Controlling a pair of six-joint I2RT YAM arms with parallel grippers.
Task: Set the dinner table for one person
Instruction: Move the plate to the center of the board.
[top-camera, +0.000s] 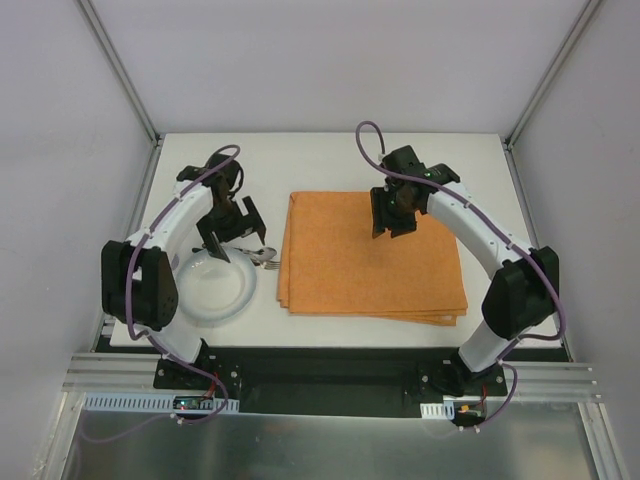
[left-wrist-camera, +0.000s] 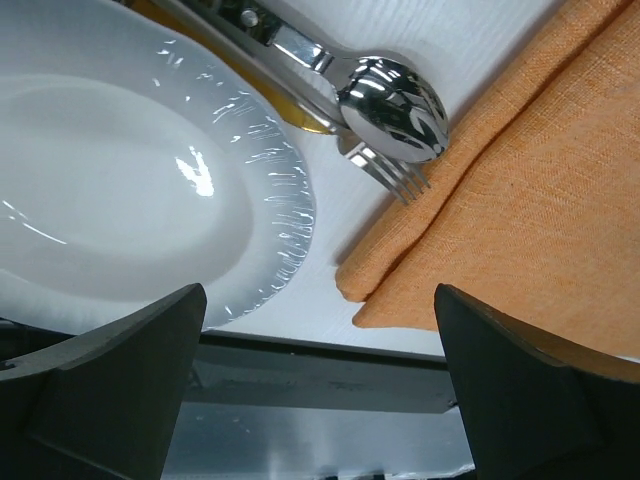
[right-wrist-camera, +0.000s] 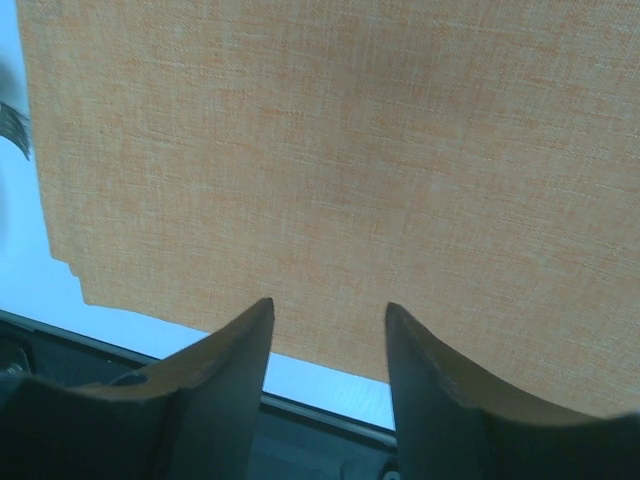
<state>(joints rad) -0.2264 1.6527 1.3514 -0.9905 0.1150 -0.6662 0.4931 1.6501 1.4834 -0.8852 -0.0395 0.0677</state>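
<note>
White plate (top-camera: 213, 288) lies just below the wide-open left gripper (top-camera: 232, 228), left of the orange placemat (top-camera: 370, 260); right gripper (top-camera: 393, 224) hovers open, empty.

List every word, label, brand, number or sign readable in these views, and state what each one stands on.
None can be read. The folded orange cloth placemat, round glossy white plate, shiny metal spoon, metal fork and flat white tabletop are all plain.
The small circuit boards at the arm bases may carry markings, but they are too small to tell.
</note>
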